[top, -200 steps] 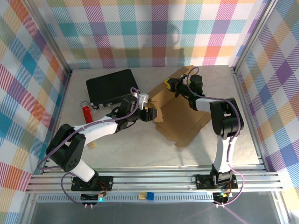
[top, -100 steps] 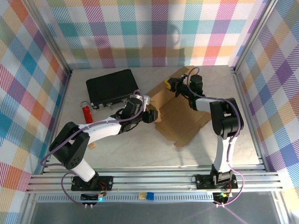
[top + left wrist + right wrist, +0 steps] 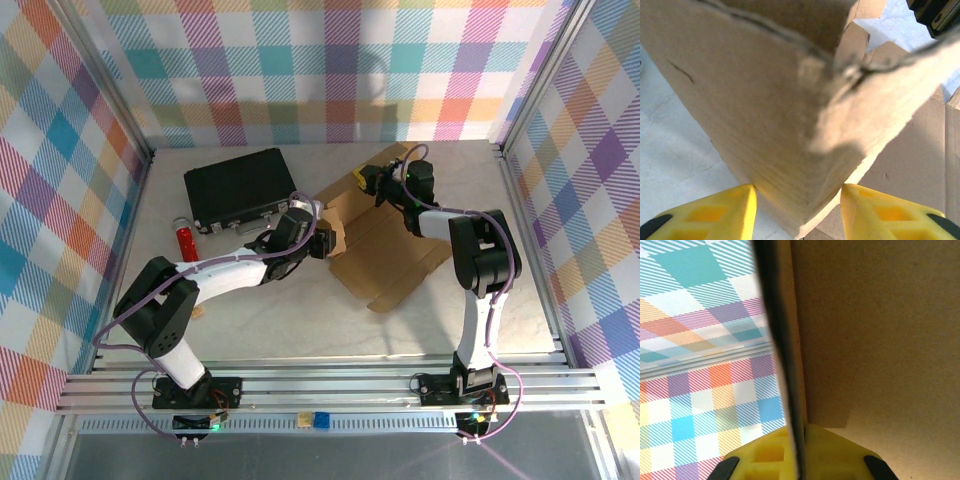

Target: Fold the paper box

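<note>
Top external view: the box (image 3: 385, 245), a partly folded brown die-cut card sheet with flaps, lies just right of the black case (image 3: 240, 185). The left gripper (image 3: 325, 243) meets its near-left edge, below the case's right end, where a flap stands up. The left wrist view brings this close. The raised fold sits between half-parted yellow fingers (image 3: 705, 212), and card meets both. Whether they pinch it I cannot tell, and the fold's top is blurred. Farther back, right of the case, the right gripper (image 3: 362, 180) is at the sheet's far corner. Its wrist view shows the jaws closed on a thin card edge.
</note>
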Robot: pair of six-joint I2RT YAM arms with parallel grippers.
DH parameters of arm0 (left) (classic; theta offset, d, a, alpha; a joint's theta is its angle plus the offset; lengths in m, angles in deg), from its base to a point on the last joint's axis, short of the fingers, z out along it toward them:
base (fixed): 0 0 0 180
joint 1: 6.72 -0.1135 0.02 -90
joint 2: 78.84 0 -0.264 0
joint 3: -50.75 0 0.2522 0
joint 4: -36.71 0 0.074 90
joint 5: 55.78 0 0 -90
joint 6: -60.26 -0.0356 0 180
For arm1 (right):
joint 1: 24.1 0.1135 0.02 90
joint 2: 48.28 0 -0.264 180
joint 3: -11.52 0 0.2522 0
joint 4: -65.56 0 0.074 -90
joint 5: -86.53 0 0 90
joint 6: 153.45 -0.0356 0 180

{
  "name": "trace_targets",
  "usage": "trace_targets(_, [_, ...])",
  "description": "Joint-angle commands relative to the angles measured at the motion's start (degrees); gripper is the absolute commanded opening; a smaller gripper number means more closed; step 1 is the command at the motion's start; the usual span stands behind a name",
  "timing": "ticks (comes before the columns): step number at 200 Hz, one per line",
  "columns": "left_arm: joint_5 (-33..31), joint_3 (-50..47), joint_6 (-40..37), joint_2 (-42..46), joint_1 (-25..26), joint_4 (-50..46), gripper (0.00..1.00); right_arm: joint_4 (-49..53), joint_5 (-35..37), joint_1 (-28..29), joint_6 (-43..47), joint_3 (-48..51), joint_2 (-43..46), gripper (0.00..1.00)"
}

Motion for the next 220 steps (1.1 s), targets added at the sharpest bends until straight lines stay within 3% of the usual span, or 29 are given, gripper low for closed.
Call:
trace_targets(1, [-2.57,1.71,-0.03,-0.56,0.68,0.97,0.37,-1.36,0.46,0.68,-1.52,0.38,-0.58,0.00])
trace_targets(55, [-3.79,1.71,0.41,-1.06,0.77,1.50,0.29,0.16,1.06,0.88,-1.18,0.45,-0.16,0.00])
trace_targets(93, [-5.62,2.72,0.67,-1.74,0.89,0.50,0.14,-0.01,2.79,1.53,-2.19,0.90,0.39,0.00])
trace_targets(109, [-6.40,3.33,0.76,-2.28,1.08,0.05,0.12,0.57,3.32,1.78,-2.14,0.81,0.67,0.00])
trace_targets(134, [-8.90,4.64,0.73,-3.22,1.48,-1.66,0.13,1.26,4.11,2.09,-2.31,0.96,1.18,0.00])
trace_targets(149, [-10.83,5.37,0.76,-3.87,1.74,-2.57,0.23,1.27,4.68,2.27,-2.73,1.42,1.50,0.00])
trace_targets(177, [-13.75,6.63,0.57,-5.53,1.91,-3.70,0.32,2.03,5.55,2.60,-3.02,1.43,1.62,0.00])
trace_targets(220, [-18.91,11.02,0.32,-9.40,2.07,-7.63,0.31,2.44,7.19,2.90,-3.34,1.76,2.23,0.00])
